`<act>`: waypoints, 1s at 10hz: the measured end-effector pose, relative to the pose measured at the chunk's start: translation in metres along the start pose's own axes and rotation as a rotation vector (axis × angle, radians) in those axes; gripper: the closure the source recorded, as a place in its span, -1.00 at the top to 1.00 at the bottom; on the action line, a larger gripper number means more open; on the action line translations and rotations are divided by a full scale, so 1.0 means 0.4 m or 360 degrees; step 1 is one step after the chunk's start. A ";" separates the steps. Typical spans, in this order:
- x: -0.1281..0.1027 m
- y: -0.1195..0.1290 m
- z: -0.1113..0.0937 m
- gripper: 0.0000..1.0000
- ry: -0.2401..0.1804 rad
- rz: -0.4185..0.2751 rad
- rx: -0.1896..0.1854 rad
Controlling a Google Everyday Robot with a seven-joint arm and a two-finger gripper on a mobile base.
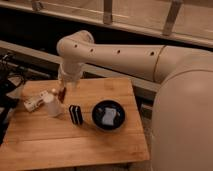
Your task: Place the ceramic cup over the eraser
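The ceramic cup (52, 106) is a small white tapered cup standing on the left part of the wooden table (75, 145). The eraser (76, 114), a black block with thin white stripes, lies just right of the cup, with a small gap between them. My gripper (61, 89) hangs from the big white arm (115, 52), right above and slightly behind the cup, well clear of its rim. A small dark red item (63, 94) shows by the gripper's tip.
A black bowl (108, 115) holding a pale item sits right of the eraser. A white labelled bottle (33, 103) lies left of the cup. Dark clutter and cables (7, 85) stand off the table's left edge. A ledge runs behind the table.
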 end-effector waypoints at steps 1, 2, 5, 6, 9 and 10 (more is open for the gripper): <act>-0.019 0.022 0.013 0.68 0.0001 -0.0005 0.0000; -0.031 0.039 0.018 0.84 -0.0011 -0.0025 0.0007; -0.071 0.105 0.051 1.00 -0.0068 -0.0150 0.0003; -0.086 0.120 0.068 1.00 -0.0071 -0.0169 -0.0003; -0.124 0.157 0.147 1.00 -0.0052 -0.0218 -0.0067; -0.136 0.161 0.164 1.00 -0.0052 -0.0215 -0.0080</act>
